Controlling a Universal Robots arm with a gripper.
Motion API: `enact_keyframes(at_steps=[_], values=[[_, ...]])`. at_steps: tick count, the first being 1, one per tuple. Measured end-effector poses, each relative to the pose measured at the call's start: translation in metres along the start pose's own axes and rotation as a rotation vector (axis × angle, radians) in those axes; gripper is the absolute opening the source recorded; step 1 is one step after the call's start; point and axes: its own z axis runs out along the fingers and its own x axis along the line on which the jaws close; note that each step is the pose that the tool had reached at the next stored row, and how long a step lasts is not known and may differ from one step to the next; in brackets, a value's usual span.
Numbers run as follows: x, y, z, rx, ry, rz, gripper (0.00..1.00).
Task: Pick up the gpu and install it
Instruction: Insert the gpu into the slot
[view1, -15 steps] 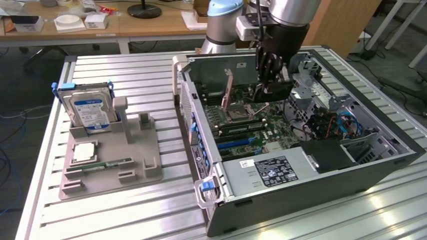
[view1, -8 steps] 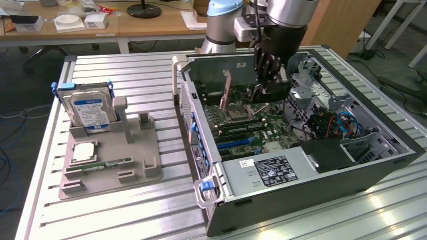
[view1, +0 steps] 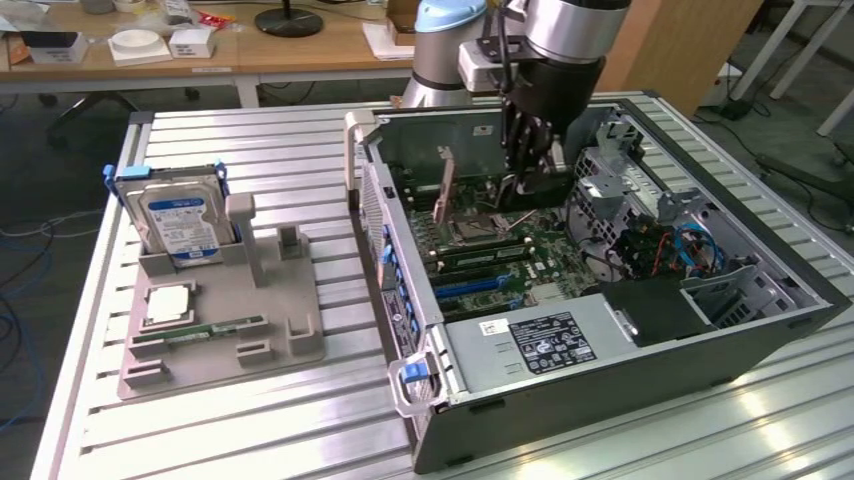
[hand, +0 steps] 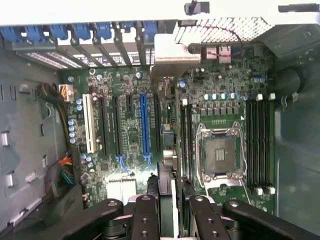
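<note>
While the tool (view1: 530, 160) grasps the gpu (hand: 167, 150) edge-on between its fingers (hand: 145, 217), the card hangs straight beneath it inside the case (view1: 747, 330), above the motherboard (hand: 125, 130). It appears to sit between the blue slot (hand: 144, 125) and the socket (hand: 220, 155), not seated. To do this well, I judge the card's edge must run parallel to the slot, bracket (hand: 220, 31) toward the case's rear wall, and stay level, not tilted. In the exterior view the slot lies at about seven o'clock from the tool.
</note>
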Motion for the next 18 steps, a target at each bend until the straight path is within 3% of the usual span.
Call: enact_keyframes(at_steps=[18], values=[[0.003,0.0107,0.0295,0.0000,0.0000,0.000,0.28]])
